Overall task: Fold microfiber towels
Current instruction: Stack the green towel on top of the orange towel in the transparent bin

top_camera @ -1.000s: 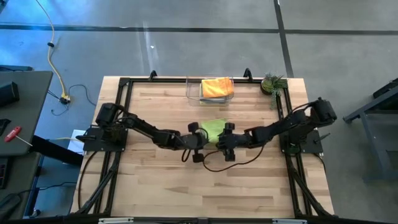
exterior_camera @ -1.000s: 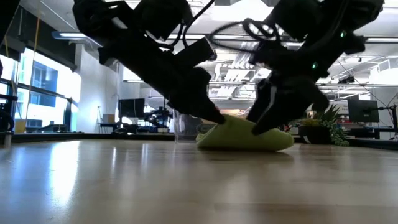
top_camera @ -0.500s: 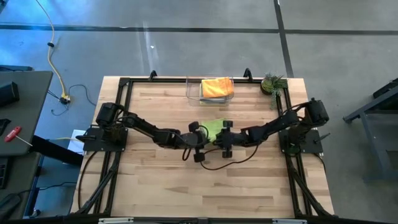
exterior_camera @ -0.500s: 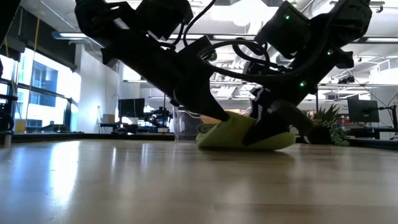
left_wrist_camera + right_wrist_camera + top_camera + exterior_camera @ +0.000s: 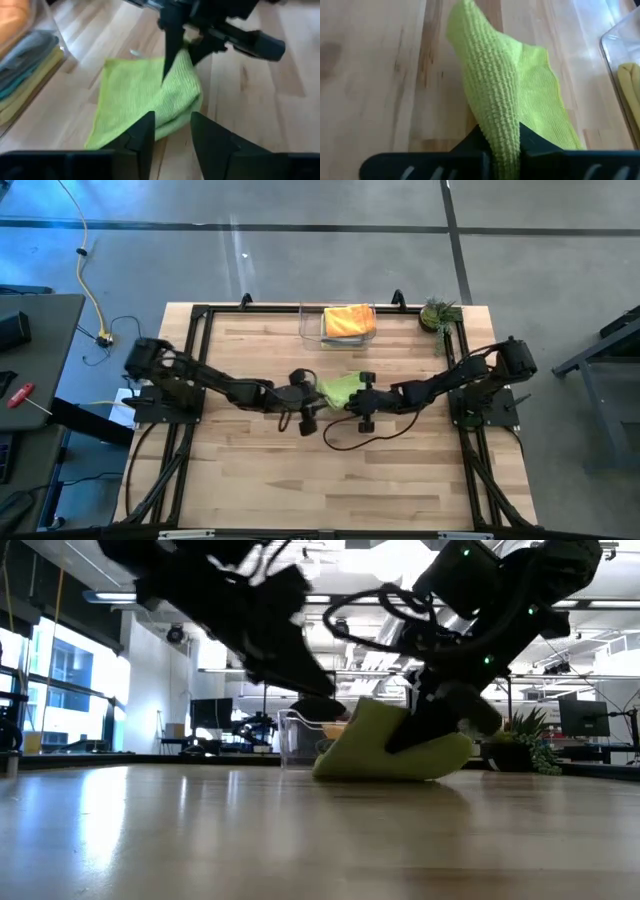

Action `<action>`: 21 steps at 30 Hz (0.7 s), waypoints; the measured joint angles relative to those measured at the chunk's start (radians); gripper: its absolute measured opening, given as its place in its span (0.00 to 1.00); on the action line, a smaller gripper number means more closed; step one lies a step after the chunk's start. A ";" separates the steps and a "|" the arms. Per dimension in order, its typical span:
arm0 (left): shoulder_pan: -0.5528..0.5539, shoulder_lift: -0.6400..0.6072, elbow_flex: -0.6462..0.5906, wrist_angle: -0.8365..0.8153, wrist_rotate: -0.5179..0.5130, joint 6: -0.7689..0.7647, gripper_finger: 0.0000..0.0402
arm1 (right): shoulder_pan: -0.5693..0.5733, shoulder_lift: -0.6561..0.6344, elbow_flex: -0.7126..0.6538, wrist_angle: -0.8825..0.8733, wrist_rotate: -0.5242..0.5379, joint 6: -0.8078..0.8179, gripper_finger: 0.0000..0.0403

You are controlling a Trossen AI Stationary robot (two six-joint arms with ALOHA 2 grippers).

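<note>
A lime green towel (image 5: pixel 342 387) lies near the middle of the table, one part pulled up into a ridge (image 5: pixel 365 712). My right gripper (image 5: pixel 502 150) comes from the table's right and is shut on that ridge. My left gripper (image 5: pixel 172 132) hangs open just off the towel's left side, above the table, and I see no touch. The other towels lie stacked in a clear bin (image 5: pixel 306 325) at the far edge: orange (image 5: pixel 350 319) on top, with grey, teal and yellow (image 5: pixel 25 60) under it. My right gripper pinches a raised fold of the lime green towel (image 5: pixel 495 125) between its two fingers. The fingers slant down from the table's right side. The fold stands up as a ridge in the hold, while the towel's far part (image 5: pixel 542 100) still lies flat on the table.
A small potted plant (image 5: pixel 438 313) stands at the far right corner. A black frame (image 5: pixel 200 320) runs round the tabletop. Bare wood (image 5: pixel 330 480) stretches in front of the arms, toward the near edge.
My left gripper has opened, let go of the lime green towel, and drawn up and back toward the table's left edge. My right gripper has shut on the towel. The part of the towel near the grippers has risen into a taller ridge; the rest has stayed on the table.
</note>
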State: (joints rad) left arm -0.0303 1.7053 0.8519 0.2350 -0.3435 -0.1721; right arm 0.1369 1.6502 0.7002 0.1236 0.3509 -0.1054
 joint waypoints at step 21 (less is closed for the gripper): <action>0.012 -0.412 -0.486 0.244 -0.035 -0.125 0.31 | -0.250 -0.083 0.647 -0.801 -0.116 -0.057 0.00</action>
State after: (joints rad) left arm -0.0178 1.2934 0.3661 0.4794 -0.3790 -0.2971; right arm -0.1130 1.5676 1.3472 -0.6770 0.2344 -0.1625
